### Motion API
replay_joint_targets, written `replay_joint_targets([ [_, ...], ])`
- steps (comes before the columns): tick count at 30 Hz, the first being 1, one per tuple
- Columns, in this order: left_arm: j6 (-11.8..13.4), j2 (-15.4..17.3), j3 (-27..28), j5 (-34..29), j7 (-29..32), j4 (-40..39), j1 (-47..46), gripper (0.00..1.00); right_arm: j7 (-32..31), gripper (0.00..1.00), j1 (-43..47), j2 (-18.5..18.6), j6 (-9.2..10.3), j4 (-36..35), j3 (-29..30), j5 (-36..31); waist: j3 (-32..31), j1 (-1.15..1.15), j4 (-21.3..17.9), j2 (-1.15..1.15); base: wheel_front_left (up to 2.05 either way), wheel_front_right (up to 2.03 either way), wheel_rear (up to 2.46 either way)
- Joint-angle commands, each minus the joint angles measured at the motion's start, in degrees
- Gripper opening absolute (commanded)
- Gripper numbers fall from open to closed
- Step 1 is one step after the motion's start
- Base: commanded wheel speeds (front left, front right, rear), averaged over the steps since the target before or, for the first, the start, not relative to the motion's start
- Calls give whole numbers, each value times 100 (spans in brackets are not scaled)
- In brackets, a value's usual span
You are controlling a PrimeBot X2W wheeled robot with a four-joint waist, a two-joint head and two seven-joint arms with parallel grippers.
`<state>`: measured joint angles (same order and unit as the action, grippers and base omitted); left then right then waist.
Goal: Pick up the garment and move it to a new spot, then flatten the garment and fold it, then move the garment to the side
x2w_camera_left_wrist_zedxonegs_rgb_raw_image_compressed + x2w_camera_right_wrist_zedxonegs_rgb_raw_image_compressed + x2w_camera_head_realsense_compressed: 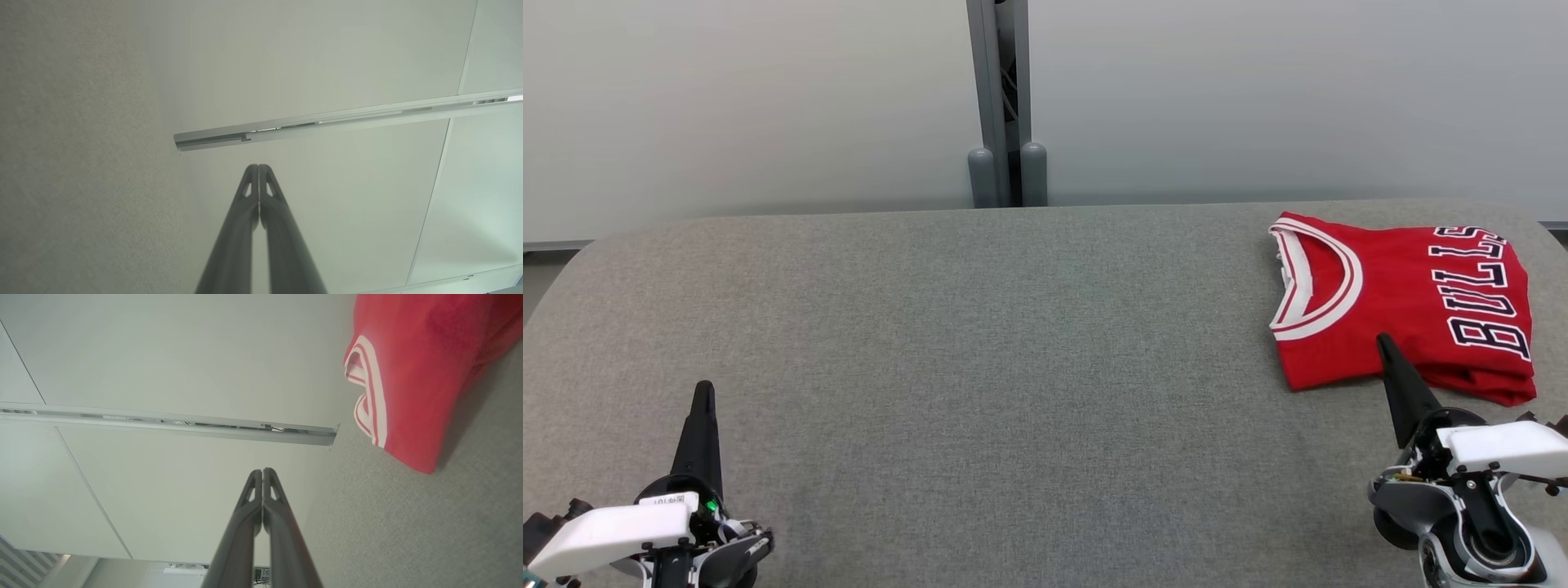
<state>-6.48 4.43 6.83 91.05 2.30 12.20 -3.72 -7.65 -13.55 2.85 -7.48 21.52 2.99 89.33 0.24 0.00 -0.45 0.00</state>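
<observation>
Head view: a folded red basketball jersey with white-and-red striped trim and navy "BULLS" lettering [1401, 298] lies at the far right of the grey, felt-covered table [980, 327], close to its back edge. I hold both arms low at the near edge. The right gripper [1384, 343] has its two dark fingers pressed together and grips nothing. Its tip crosses the jersey's near edge in this view. In the right wrist view the shut fingers of the right gripper [262, 471] stand apart from the red cloth [412, 375], which sits off to one side of them. The left gripper [703, 388] is also closed and empty, and it is well apart from the garment, across most of the table. The left wrist view shows the left gripper [259, 167] with its tips meeting against the pale wall.

The jersey lies just ahead of the right gripper and to its right, so I judge that any further move falls to that arm. The garment's long axis runs across the table, left to right. The collar points toward the robot's left and the lettering sits at the right end. Folded and set aside, it looks to me close to finished.
</observation>
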Motion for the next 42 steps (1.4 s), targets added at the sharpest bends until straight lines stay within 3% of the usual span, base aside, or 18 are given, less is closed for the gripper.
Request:
replay_joint_targets([
  [1, -49, 3, 51, 73, 17, 14, -102, 0, -42, 0, -59, 43, -2, 19, 25, 89, -1, 0, 6, 0, 0, 0, 0],
  [8, -132, -43, 127, 274, 81, 55, -157, 0, -84, 0, -82, 43, -1, 52, 65, 339, -4, 0, 45, 0, 0, 0, 0],
  [42, -133, -60, 159, 230, 106, 54, -160, 0, -97, 0, -75, 29, -2, 50, 84, 300, -5, 0, 48, 0, 0, 0, 0],
])
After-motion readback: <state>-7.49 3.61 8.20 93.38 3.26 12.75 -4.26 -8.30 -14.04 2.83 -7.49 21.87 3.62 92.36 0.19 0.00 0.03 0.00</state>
